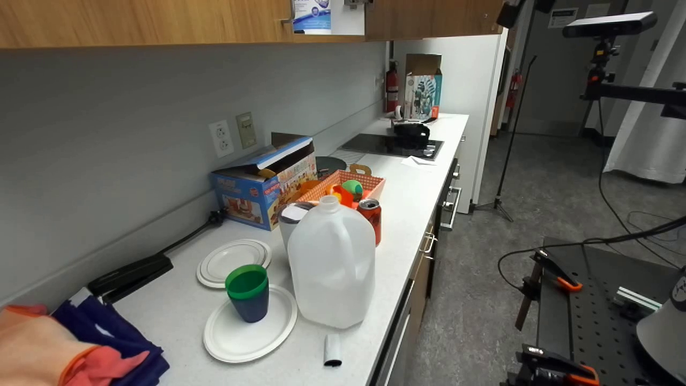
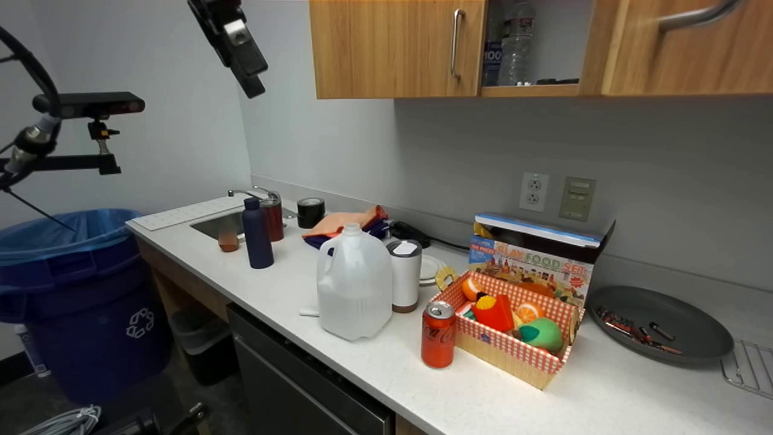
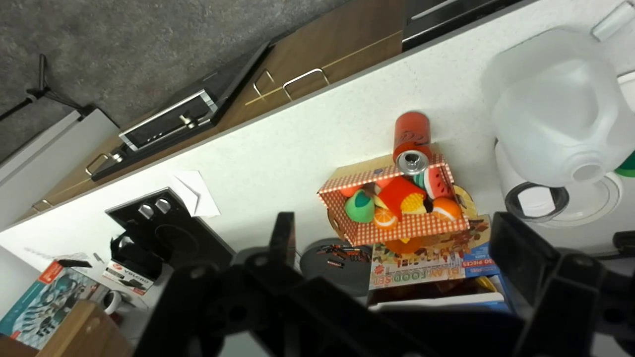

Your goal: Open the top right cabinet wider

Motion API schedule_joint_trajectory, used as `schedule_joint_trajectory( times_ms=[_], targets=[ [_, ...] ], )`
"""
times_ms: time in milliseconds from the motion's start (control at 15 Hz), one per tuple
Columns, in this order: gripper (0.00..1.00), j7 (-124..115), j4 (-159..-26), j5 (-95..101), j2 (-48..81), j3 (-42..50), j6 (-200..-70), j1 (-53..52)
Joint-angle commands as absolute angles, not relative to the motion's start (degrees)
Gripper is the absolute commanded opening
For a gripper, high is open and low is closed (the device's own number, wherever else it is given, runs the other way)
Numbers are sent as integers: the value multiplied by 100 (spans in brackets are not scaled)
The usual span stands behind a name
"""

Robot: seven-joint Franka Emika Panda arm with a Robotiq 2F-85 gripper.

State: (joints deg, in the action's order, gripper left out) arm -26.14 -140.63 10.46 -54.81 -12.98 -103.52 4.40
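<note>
The wooden upper cabinet shows in both exterior views. Its left door is shut and has a metal handle. Its right door stands swung outward, with its bar handle near the top of the picture; its inner face also shows. Between them the open compartment holds a clear bottle and a blue-and-white pack. My gripper hangs in the air, apart from the cabinet. In the wrist view its fingers are wide apart with nothing held between them.
On the white counter stand a clear plastic jug, a red can, a basket of toy food, a play food box and a dark pan. A camera stand rises near the robot base.
</note>
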Motion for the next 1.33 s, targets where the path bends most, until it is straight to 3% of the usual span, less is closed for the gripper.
schedule_joint_trajectory(
  times_ms=[0, 667, 1267],
  targets=[
    [100, -2717, -13806, 1457, -5086, -1255, -11039, 855],
    [100, -3003, -12914, 2257, -3905, -932, -12783, 1915],
    [100, -3395, -12878, 3194, -3556, -887, -13825, 2553]
  ],
)
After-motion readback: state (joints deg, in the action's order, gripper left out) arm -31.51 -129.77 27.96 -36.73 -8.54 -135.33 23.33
